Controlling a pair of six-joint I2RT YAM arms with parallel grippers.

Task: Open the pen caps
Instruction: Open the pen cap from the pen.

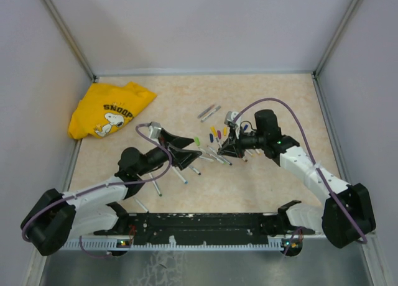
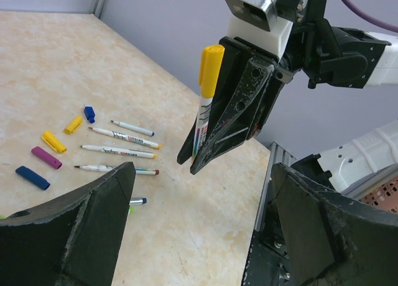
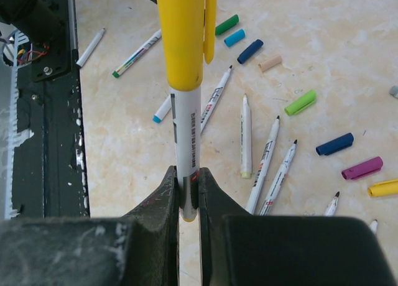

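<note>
Right pincer (image 3: 188, 177) clamps white pen (image 3: 186, 124) — clipped yellow cap (image 3: 180, 37) on

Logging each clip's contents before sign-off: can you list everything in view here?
capped pen: one, white barrel, yellow cap, held upright
loose caps: at least eight, green, blue, purple, yellow, beige, scattered mid-table
uncapped pens: several, white, lying among the caps
shirt: one, yellow, far left corner
table: one, beige
left gripper: open, empty, facing the capped pen
right gripper: shut on the capped pen's lower end
</note>
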